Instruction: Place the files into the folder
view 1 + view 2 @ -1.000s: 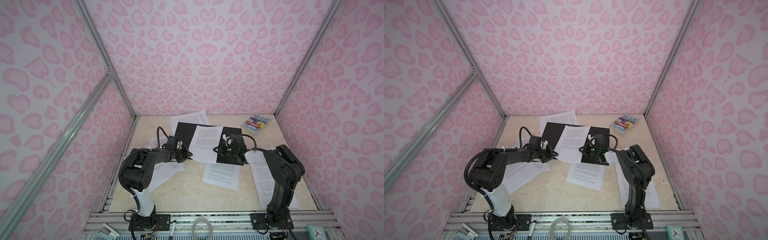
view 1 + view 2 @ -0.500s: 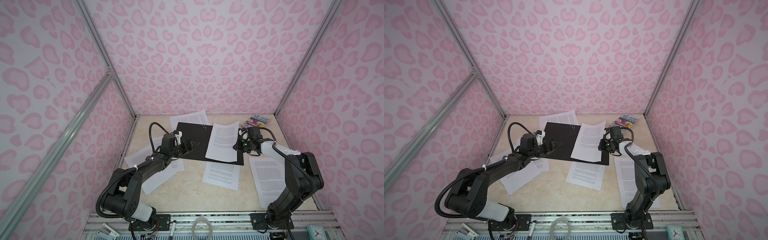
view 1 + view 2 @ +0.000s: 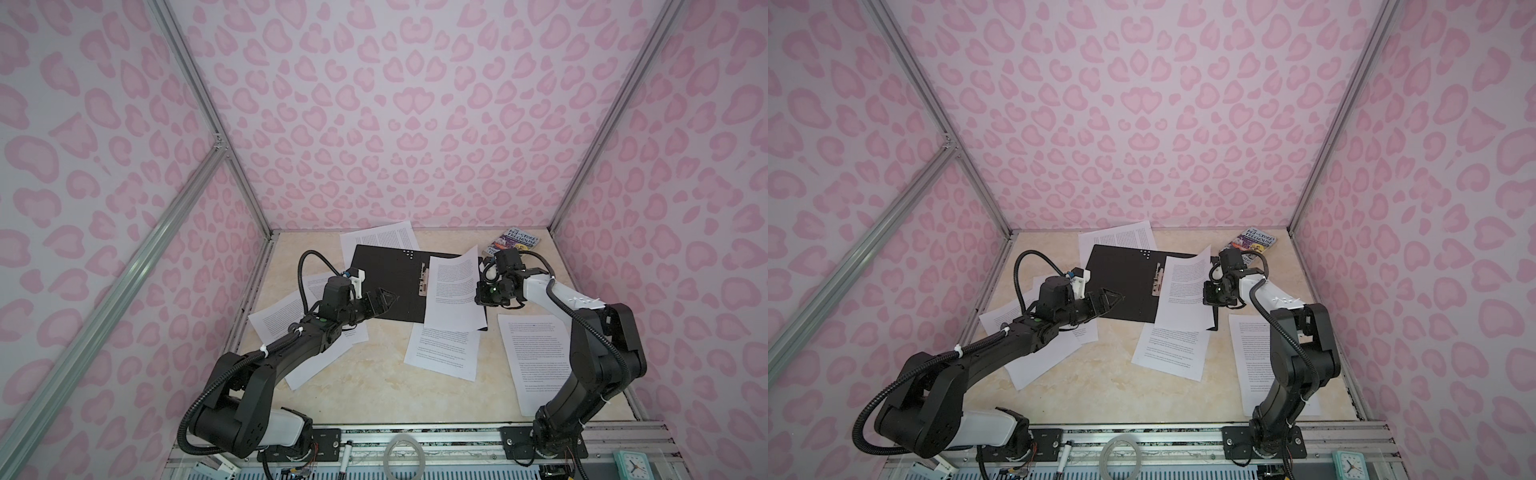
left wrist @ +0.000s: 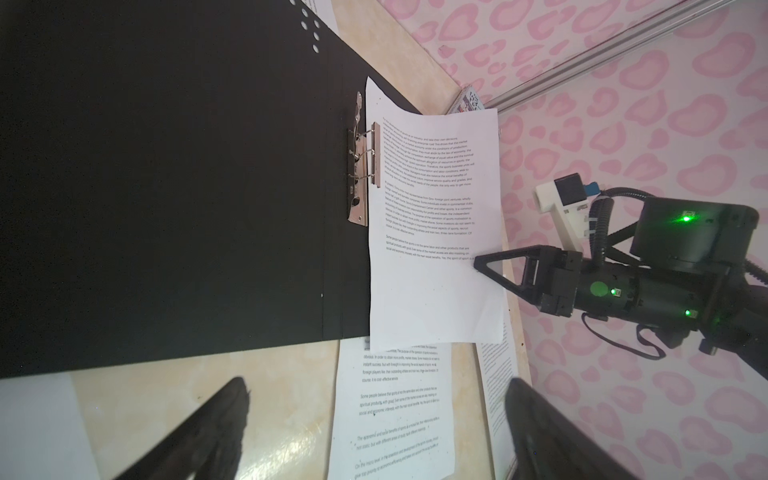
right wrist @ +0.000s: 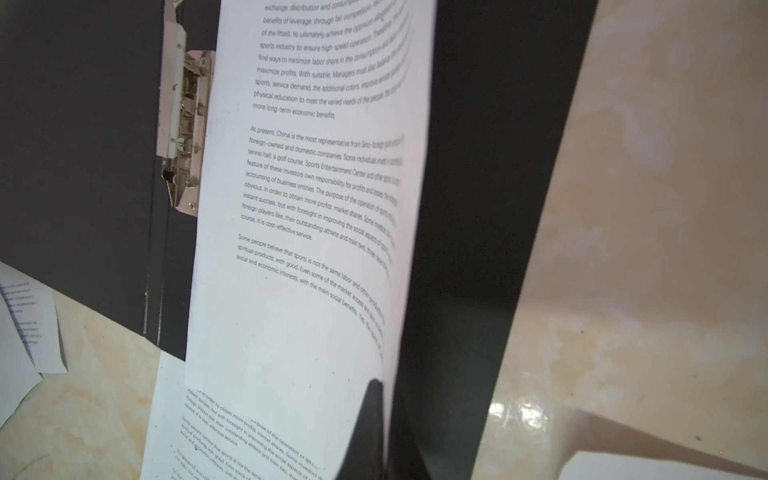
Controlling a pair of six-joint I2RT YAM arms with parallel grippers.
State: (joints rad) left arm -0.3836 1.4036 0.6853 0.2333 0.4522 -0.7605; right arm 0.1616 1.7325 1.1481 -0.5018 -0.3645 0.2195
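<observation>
Sheet (image 4: 432, 232) edge in rt pincer (image 4: 482, 262), over folder (image 4: 187, 187)

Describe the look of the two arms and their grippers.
The left arm and right arm: black jointed links, each with a white section, ribbed black cable, white zip ties, green lights. The left gripper and right gripper: black triangular fingers.

Bathing both top views in soft, even, pink-tinted brightness, leaving faint shadows under the arms (image 3: 266, 365); stretching the patterned walls (image 3: 395, 124) wide-angle toward the corners. Blurring the left claw (image 4: 376, 382) near its own lens. Glaring off the surface (image 5: 519, 409) in the right wrist view, smearing the printed sheet (image 5: 299, 199) along its curled edge, crushing the folder (image 5: 75, 124) into murky grey.
</observation>
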